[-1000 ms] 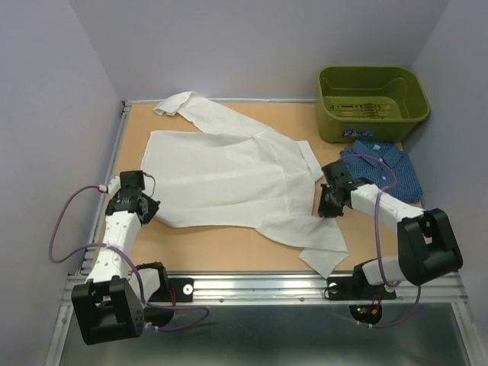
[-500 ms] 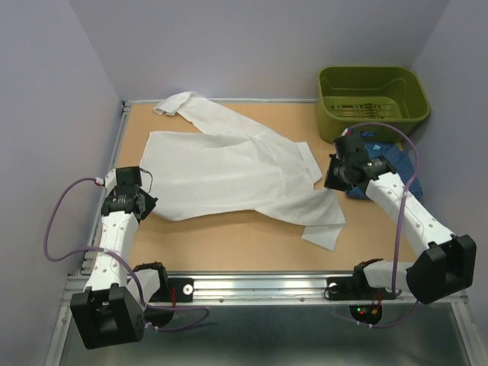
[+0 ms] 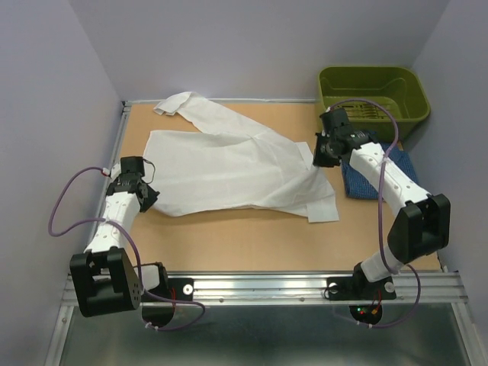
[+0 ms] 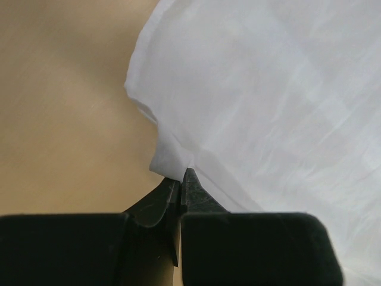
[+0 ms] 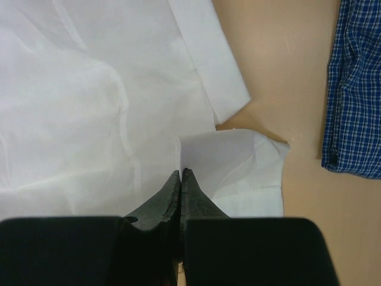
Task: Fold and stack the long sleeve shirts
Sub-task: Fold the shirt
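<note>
The green bin (image 3: 374,99) stands at the far right corner of the surface (image 3: 229,236). From above its inside shows only a slotted floor. Neither shirt is in it.

The white shirt (image 3: 229,171) lies spread across the middle of the surface, with one sleeve trailing toward the far left corner. The blue checked shirt (image 3: 366,179) lies folded on the surface just in front of the bin, to the right of the white one and partly under the right arm. The right wrist view shows its check pattern and a hem edge (image 5: 357,89), apart from the white cloth (image 5: 89,107).

The left hand (image 3: 143,192) sits at the near left edge of the white shirt. In its wrist view the fingers (image 4: 196,193) are nearly together, pinching a small corner of the white cloth (image 4: 268,107). The right hand (image 3: 324,152) is near the shirt's right side, between it and the bin. Its fingers (image 5: 193,196) are pressed tight together on a fold of the white sleeve.

A second ago the right hand was nearer the front edge and that sleeve's end reached toward the front. Now the hand is farther back, and the sleeve end lies pulled in against the shirt's body. The left hand has barely shifted.
</note>
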Controlling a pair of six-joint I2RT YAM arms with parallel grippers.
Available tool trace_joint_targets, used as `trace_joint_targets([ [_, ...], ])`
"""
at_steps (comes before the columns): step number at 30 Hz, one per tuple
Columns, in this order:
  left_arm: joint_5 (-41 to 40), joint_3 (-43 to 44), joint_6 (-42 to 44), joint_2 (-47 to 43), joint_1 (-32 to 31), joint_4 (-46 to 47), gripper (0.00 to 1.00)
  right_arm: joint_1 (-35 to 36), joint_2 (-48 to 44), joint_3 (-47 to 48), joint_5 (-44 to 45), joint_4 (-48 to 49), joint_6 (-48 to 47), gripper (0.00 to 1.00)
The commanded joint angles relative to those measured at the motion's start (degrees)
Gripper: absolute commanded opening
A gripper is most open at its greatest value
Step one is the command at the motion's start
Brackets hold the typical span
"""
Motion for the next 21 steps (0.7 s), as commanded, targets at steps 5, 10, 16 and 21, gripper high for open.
trace_joint_targets([
  [5, -1.9, 1.5, 1.5, 2.5, 0.2, 3.0, 0.10, -0.3, 5.5, 14.5, -1.1, 3.2, -5.7, 0.01],
  [10, -2.1, 1.2, 1.5, 3.7, 0.2, 3.7, 0.10, 0.0, 8.9, 19.5, -2.5, 3.7, -7.1, 0.01],
  [16, -2.3, 1.0, 1.1, 5.2, 0.2, 5.1, 0.11, 1.4, 13.3, 22.5, -4.0, 6.4, -9.2, 0.02],
  [21, -2.9, 0.8, 0.6, 6.8, 0.2, 6.2, 0.13, 2.4, 16.7, 23.1, -3.7, 8.3, -10.1, 0.13],
])
